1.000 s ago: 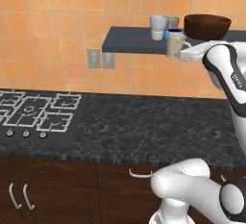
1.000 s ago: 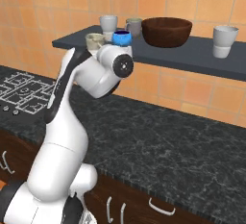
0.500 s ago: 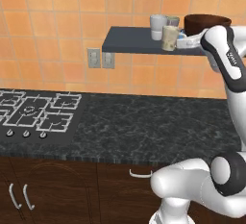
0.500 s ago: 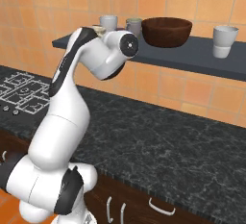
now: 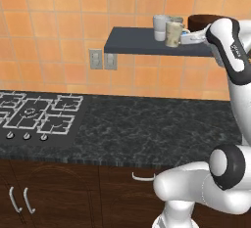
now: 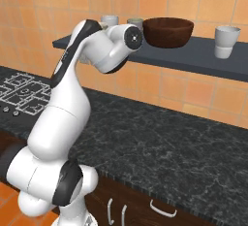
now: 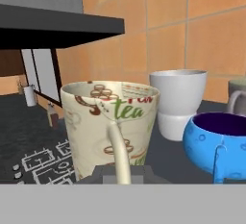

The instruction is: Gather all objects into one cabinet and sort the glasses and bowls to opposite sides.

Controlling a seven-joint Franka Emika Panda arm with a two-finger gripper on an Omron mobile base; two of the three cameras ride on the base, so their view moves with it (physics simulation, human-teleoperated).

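Gripping the mug [image 7: 111, 127] by its handle, closed gripper [image 5: 188, 38] now holds it upright over the shelf [image 5: 142, 42], higher than a second ago. Mug sits beside a white cup [image 7: 178, 103] and blue mug [image 7: 218, 143].

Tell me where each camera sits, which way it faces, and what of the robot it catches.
Left base view: behind the arm's left, facing the shelf; arm rises at right, end effector at the mug.
Right base view: behind its right, facing the brown bowl; arm at left.
Hand view: on the hand, along the shelf at the mug, its handle held.
Shared: shelf, mug.
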